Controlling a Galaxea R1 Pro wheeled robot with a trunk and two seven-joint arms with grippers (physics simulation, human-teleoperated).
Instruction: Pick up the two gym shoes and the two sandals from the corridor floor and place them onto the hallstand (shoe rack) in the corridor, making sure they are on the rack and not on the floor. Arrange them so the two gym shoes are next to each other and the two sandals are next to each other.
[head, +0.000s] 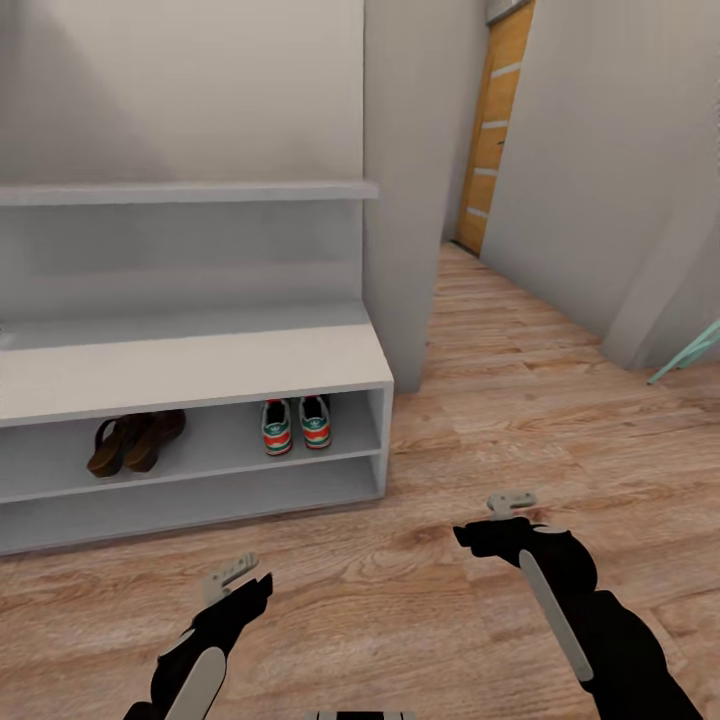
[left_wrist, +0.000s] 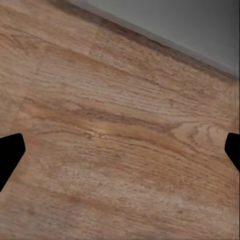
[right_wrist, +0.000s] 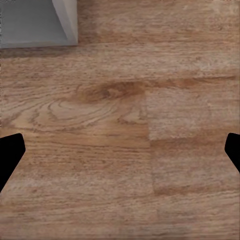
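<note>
Closest to the camera, two grippers are seen low in the head view, both held over bare wood: the left gripper (head: 232, 577) and the right gripper (head: 510, 503). From the head view it can't really be told how far the fingers are spread. In the wrist views, though, only dark finger tips are caught at the far edges of each picture (left gripper (left_wrist: 120, 152), right gripper (right_wrist: 120, 152)), with plain floor between them, so both are spread wide and nothing is held.

Shoe count: four in total, two of each kind, and all four are parked on the upper open shelf of the hallstand (head: 200, 365), none left on the corridor floor (head: 480, 420).

- Two gym shoes (head: 296, 424) are set side by side, nearly touching, toward the right end of that shelf. White uppers, green side stripes and red-orange heels are shown, heels facing out.
- Two sandals (head: 134, 441) are set together further left on the same shelf, well apart from the sneakers. Brown all over, flat and dark-strapped, and slightly overlapped or at least touching, hard to tell which.

One lower shelf is seen under them, and a white wall shelf (head: 190, 192) is mounted above. An orange-brown door (head: 495, 130) is visible down the corridor. A corner of the hallstand (right_wrist: 55, 22) is also caught by the right wrist camera.
</note>
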